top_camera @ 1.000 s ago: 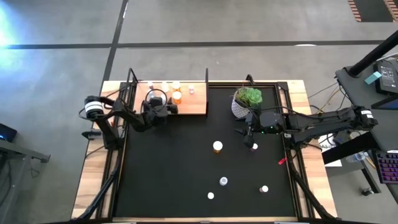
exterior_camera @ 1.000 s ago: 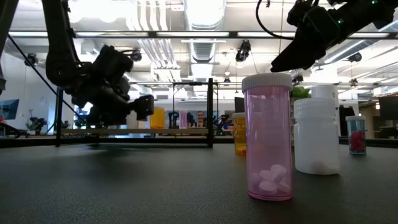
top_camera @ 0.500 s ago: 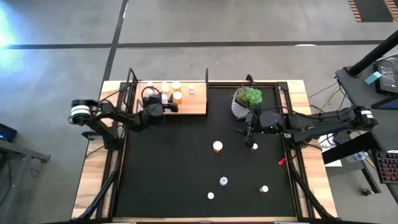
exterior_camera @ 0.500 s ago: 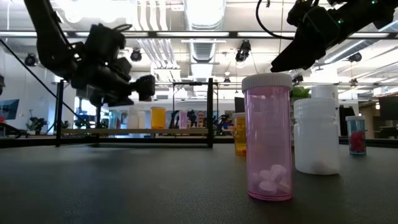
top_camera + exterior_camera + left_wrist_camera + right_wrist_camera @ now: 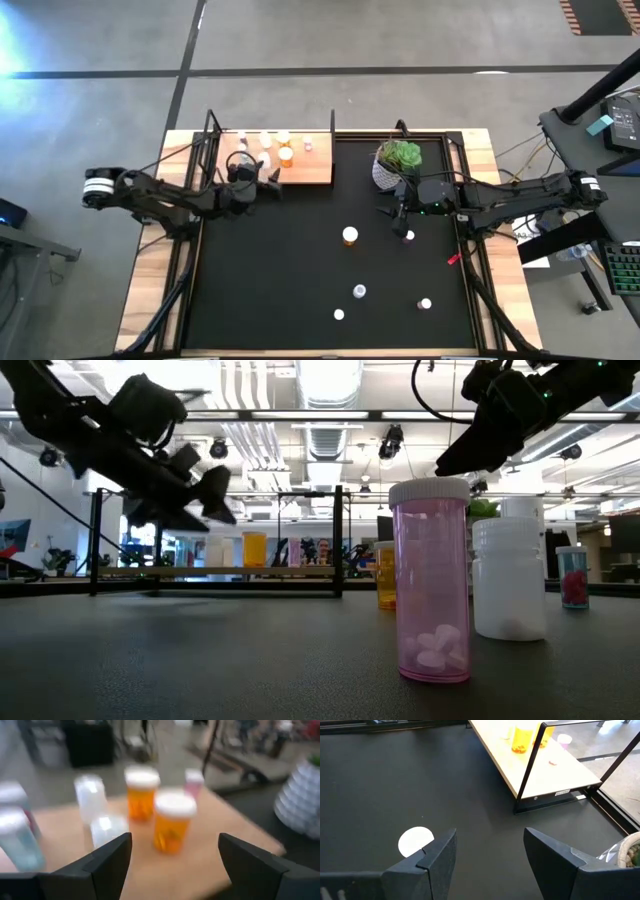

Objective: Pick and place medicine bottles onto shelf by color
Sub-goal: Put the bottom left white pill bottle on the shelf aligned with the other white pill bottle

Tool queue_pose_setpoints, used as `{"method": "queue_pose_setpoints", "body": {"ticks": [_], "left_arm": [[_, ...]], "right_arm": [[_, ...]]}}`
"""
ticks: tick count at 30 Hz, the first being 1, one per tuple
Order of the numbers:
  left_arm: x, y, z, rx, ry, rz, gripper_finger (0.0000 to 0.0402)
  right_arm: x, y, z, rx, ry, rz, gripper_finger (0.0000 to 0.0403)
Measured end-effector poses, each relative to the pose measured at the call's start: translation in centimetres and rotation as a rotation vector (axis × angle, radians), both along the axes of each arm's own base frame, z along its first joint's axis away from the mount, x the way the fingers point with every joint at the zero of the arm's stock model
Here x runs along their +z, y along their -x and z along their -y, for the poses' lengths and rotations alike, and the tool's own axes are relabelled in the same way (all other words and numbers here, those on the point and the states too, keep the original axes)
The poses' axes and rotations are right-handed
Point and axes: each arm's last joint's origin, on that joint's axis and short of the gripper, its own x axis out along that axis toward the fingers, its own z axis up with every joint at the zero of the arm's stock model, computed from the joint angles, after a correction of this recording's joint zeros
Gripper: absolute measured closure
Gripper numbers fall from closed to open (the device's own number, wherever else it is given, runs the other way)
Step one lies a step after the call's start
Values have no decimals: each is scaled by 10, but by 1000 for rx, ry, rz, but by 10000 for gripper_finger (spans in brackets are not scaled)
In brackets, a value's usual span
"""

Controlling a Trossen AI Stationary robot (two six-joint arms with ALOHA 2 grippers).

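Observation:
The light-wood shelf [image 5: 312,172] with black posts stands at the far left of the black mat [image 5: 280,280]. Several medicine bottles stand on it: white [image 5: 265,140], orange [image 5: 286,155] [image 5: 172,822] and pink [image 5: 308,146]. Others stand on the mat: orange [image 5: 350,236], pinkish [image 5: 409,236], white [image 5: 359,292]. My left gripper [image 5: 266,178] [image 5: 172,870] hovers open and empty at the shelf's near edge, facing the bottles. My right gripper [image 5: 403,215] [image 5: 490,855] hangs open and empty over the mat near the plant pot.
A white pot with a green plant [image 5: 397,163] stands at the back right of the mat. A small red object [image 5: 452,259] lies near the mat's right edge. More white bottles [image 5: 425,303] [image 5: 339,314] stand near the front. The mat's left half is bare.
My left gripper has drawn back from over the shelf toward the table's near-left and risen. It now points more level. A white-capped bottle that it covered now shows standing on the shelf. My right arm has kept still.

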Motion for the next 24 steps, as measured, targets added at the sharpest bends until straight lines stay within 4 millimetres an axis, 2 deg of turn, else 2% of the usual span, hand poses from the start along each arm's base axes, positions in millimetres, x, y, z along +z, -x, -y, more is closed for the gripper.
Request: {"method": "queue_pose_setpoints", "body": {"ticks": [5, 13, 24], "left_arm": [[-9, 11, 2, -68, 192, -16, 121], [-14, 13, -14, 1, 205, -27, 121], [-26, 4, -33, 2, 205, -9, 121]], "right_arm": [[0, 0, 0, 0, 0, 0, 181], [0, 0, 0, 0, 0, 0, 181], [0, 0, 0, 0, 0, 0, 181]]}}
